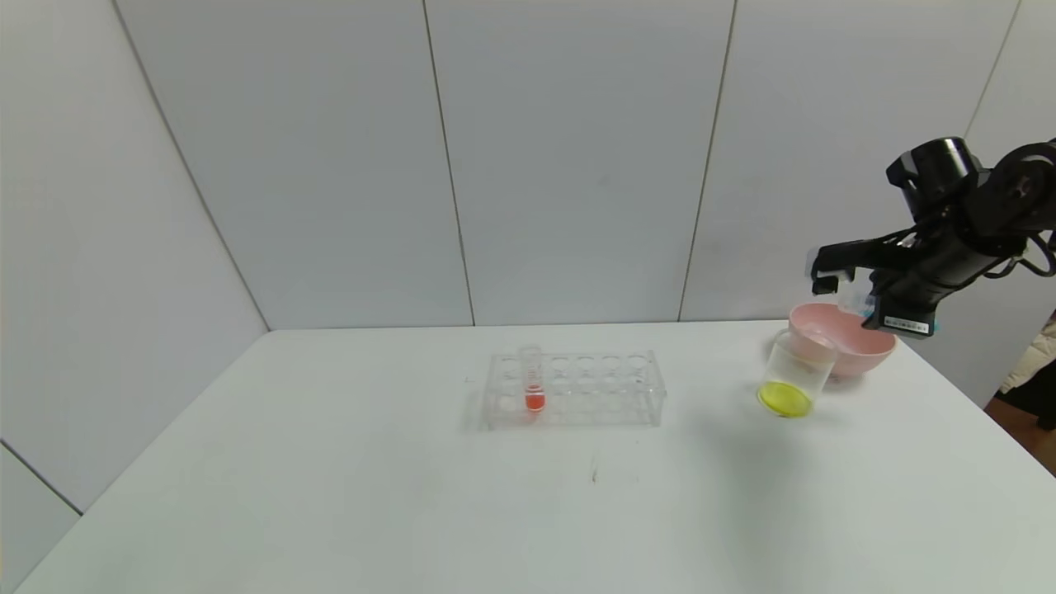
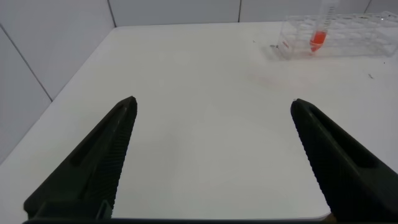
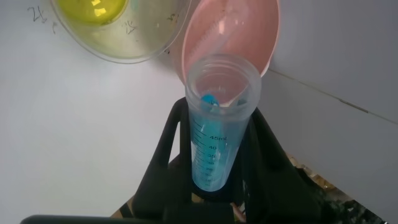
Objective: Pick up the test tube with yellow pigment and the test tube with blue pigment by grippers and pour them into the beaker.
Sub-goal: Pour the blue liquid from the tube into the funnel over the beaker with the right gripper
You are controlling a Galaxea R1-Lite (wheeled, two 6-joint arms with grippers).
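My right gripper (image 1: 829,276) is shut on the test tube with blue pigment (image 1: 856,302) and holds it tilted in the air above the pink bowl (image 1: 858,351). In the right wrist view the tube (image 3: 217,143) sits between the black fingers (image 3: 163,149), cyan liquid inside, its open mouth toward the bowl (image 3: 249,37). The beaker (image 1: 796,371) stands just in front of the bowl with yellow liquid in its bottom; it also shows in the right wrist view (image 3: 134,46). The test tube that held yellow pigment lies emptied in the pink bowl. My left gripper (image 2: 213,106) is open and empty over bare table.
A clear many-holed rack (image 1: 594,388) stands mid-table with one red-orange tube (image 1: 533,381) upright at its left end; both show far off in the left wrist view, rack (image 2: 360,34) and tube (image 2: 319,34). The table's right edge runs close to the bowl.
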